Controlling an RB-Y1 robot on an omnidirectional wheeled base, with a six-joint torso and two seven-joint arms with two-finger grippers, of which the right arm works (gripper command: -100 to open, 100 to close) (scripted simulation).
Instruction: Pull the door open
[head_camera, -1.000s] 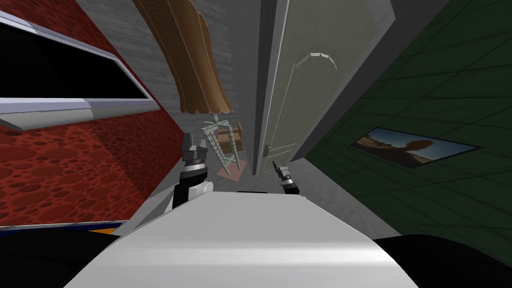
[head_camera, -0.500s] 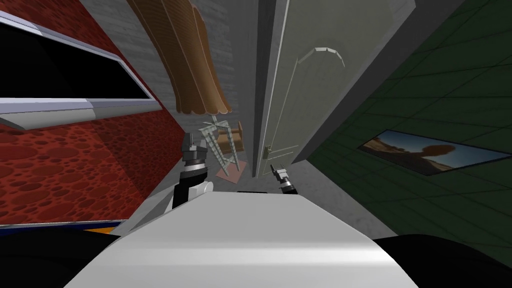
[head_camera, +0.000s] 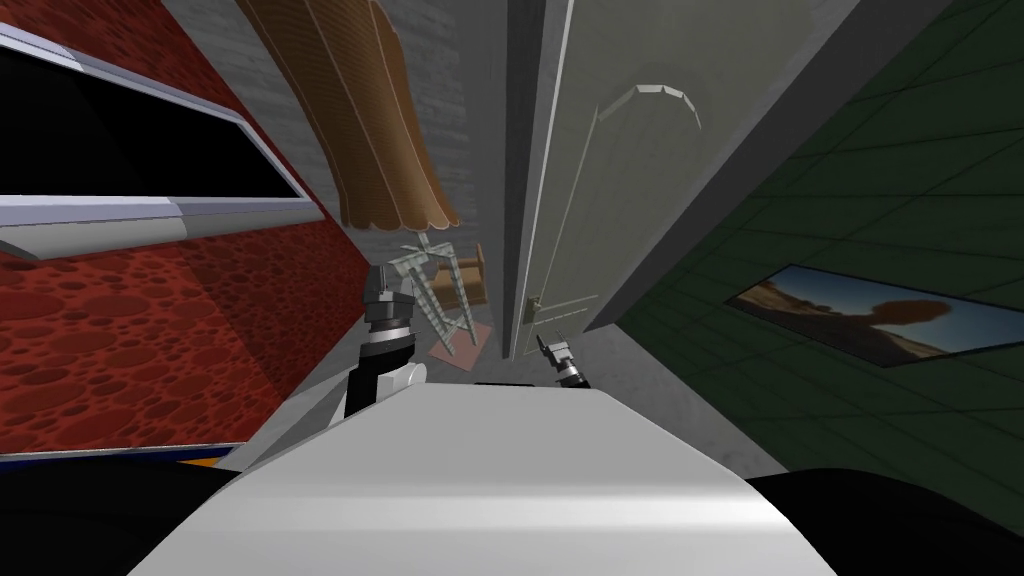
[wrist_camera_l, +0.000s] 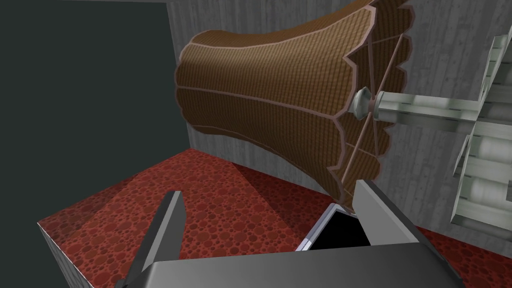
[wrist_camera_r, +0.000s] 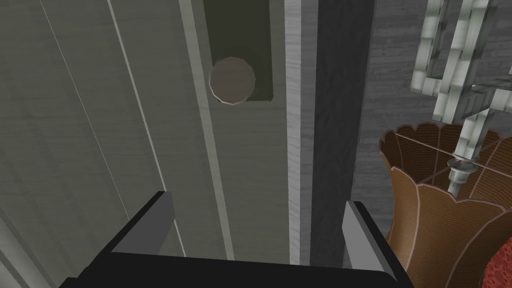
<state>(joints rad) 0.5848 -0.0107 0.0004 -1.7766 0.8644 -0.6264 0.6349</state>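
Note:
A pale grey panelled door (head_camera: 600, 180) stands ahead in a dark frame (head_camera: 520, 150). Its round knob (head_camera: 530, 308) sits on a dark plate near the frame-side edge. My right gripper (head_camera: 548, 345) hangs just short of the knob, open, with nothing between its fingers. In the right wrist view the knob (wrist_camera_r: 232, 80) lies ahead of the open gripper (wrist_camera_r: 255, 215), a little toward the finger (wrist_camera_r: 150, 220) on the panel side, against the door (wrist_camera_r: 100, 125). My left gripper (head_camera: 388, 290) is raised beside the lamp and open (wrist_camera_l: 270, 215), holding nothing.
A floor lamp with a brown scalloped shade (head_camera: 385, 130) on a pale lattice stand (head_camera: 435, 290) is left of the door frame, close to both arms. A red speckled wall (head_camera: 150, 330) with a window stands at the left. A green wall with a picture (head_camera: 880, 320) runs along the right.
The whole head view has shifted, so I have moved nearer the door. My right gripper has edged left toward the knob. The left arm has kept its place.

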